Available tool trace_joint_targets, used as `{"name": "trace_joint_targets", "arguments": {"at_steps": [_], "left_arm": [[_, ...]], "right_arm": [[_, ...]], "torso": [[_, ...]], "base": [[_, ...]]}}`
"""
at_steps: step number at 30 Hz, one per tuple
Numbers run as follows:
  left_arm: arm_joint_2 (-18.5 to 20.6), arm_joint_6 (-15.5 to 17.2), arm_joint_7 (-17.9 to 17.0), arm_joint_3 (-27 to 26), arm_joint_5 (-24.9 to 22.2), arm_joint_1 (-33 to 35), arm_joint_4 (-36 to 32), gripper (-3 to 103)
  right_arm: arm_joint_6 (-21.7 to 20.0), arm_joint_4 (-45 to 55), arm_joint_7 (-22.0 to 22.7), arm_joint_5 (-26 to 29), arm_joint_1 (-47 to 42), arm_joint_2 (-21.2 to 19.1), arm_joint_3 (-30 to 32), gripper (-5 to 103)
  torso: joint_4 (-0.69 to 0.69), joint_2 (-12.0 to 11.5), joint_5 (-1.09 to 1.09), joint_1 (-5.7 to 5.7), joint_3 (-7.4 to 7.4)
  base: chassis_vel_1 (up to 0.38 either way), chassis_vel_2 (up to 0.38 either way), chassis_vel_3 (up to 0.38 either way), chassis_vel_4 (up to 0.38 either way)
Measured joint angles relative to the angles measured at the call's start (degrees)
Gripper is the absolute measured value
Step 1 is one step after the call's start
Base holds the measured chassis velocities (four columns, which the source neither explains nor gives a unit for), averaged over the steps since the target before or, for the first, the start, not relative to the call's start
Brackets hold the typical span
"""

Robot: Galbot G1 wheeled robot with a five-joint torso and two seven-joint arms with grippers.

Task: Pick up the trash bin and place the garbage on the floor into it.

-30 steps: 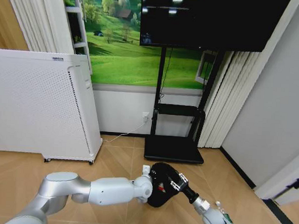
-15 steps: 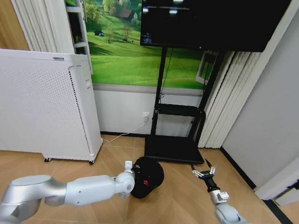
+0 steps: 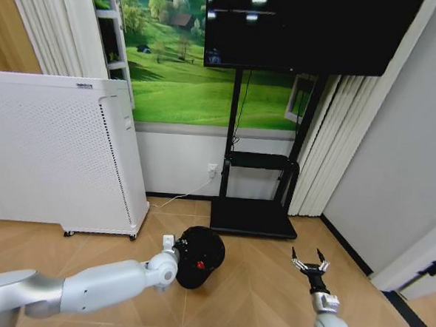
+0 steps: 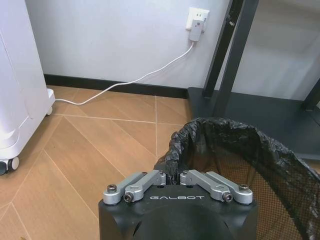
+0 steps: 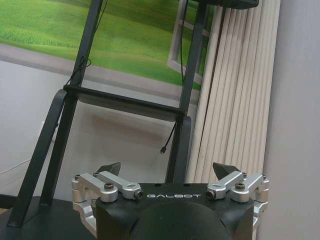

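The trash bin (image 3: 200,253), small, round and black, hangs tilted just above the floor (image 3: 254,299) in the head view. My left gripper (image 3: 172,253) is shut on its left rim. In the left wrist view the fingers (image 4: 145,182) pinch the black liner at the rim of the trash bin (image 4: 240,160), whose mesh inside shows. A small red spot (image 3: 200,265) shows on the bin; I cannot tell whether it is garbage. My right gripper (image 3: 310,261) hovers open and holding nothing to the right of the bin, well apart from it. In the right wrist view my right gripper (image 5: 167,172) faces the TV stand.
A white perforated cabinet (image 3: 56,153) on casters stands at the left. The black TV stand base (image 3: 253,217) lies right behind the bin. A white cable (image 4: 125,85) runs along the wall to a socket. Bare floor lies between the bin and the right gripper.
My left arm has carried the bin to the left and farther from me. The right gripper has drawn back from the bin's mouth to the right, with its fingers open.
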Motion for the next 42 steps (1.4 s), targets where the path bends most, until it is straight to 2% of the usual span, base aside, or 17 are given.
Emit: {"name": "trace_joint_targets", "arguments": {"at_steps": [9,13,17,22,26,31,37,42], "left_arm": [[3.23,0.51,0.78,-2.42,1.27,2.02,-2.12,7],[3.94,0.69,0.98,-4.78,2.13,4.16,-2.72,7],[4.96,1.31,1.55,-7.40,3.29,7.12,-3.29,7],[6.25,1.65,2.38,-8.58,3.81,8.09,-3.49,7],[7.04,1.81,2.91,-9.91,4.30,9.47,-3.83,7],[7.45,2.00,3.60,-10.84,4.94,10.96,-4.12,7],[8.06,2.09,3.80,-11.51,5.09,11.66,-4.61,7],[8.40,2.08,3.94,-11.93,5.50,12.92,-5.12,7]], "right_arm": [[-1.22,1.45,2.43,-2.36,-2.11,0.94,2.73,100],[-2.04,0.27,5.29,-6.23,-2.58,1.71,3.86,100],[-3.13,-1.21,7.34,-9.12,-3.07,2.20,4.61,100],[-3.23,-3.25,7.19,-9.02,-3.14,2.53,4.74,100],[-3.15,-4.65,6.22,-6.85,-3.11,2.89,4.58,100],[-2.93,-4.76,6.27,-7.02,-3.20,3.32,4.84,100],[-1.47,-6.28,8.00,-16.90,-2.91,3.86,6.14,100],[-2.20,-6.10,9.21,-15.75,-3.23,4.03,6.01,100]], "torso": [[0.00,0.00,0.01,0.00,0.01],[-0.04,0.00,0.04,0.02,0.01],[0.00,0.00,-0.01,0.01,0.01],[0.05,0.00,0.01,0.00,0.00],[0.01,0.00,0.02,0.00,0.00],[-0.02,0.00,0.01,0.00,0.00],[0.01,-0.01,0.01,0.00,0.00],[-0.04,0.00,0.03,0.01,0.00]], "base": [[-0.173,-0.085,0.188,0.089],[-0.186,-0.105,0.159,0.062],[-0.025,-0.030,0.048,0.013],[0.073,0.026,-0.044,-0.009],[0.015,0.008,-0.008,-0.001],[-0.035,-0.029,0.026,0.016],[-0.107,-0.087,0.099,0.087],[-0.108,-0.120,0.100,0.114]]}}
